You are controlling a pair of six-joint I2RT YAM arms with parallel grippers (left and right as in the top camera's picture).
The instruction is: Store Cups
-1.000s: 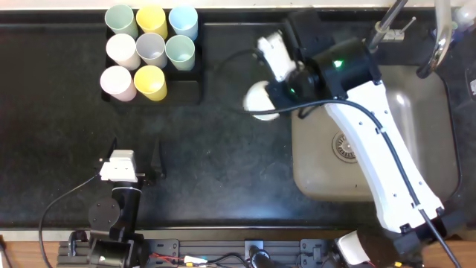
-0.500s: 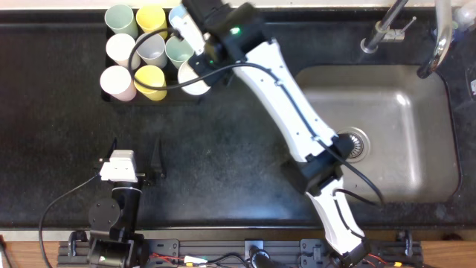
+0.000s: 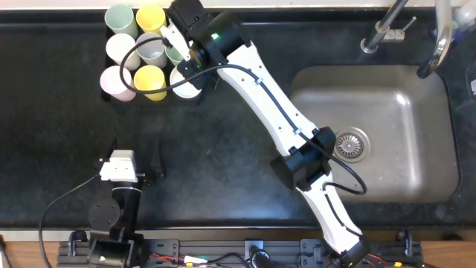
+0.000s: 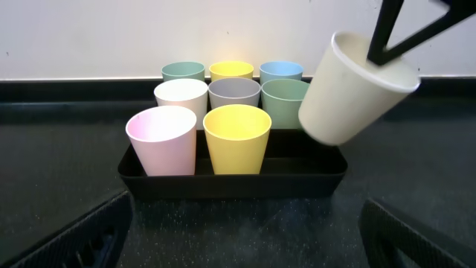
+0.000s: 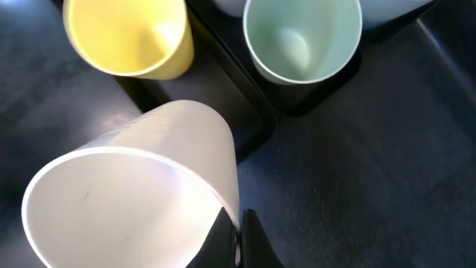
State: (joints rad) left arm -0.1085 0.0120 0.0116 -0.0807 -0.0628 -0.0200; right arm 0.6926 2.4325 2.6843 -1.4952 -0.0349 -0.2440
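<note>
Black counter [image 3: 223,164]: tray [image 4: 230,182] holds eight cups [image 4: 236,138]; right pincer [image 5: 236,234] grips ninth cup [image 4: 349,93]; left pincer [image 3: 135,153] open.

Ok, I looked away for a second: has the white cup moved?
Yes. In the top view the white cup, held in the right gripper, has gone left, from beside the sink to the tray's near right corner.

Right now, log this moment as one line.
right claw: shut on white cup | white cup: tilted, lifted at empty corner of tray | tray: eight cups upright | left claw: open, near counter
</note>
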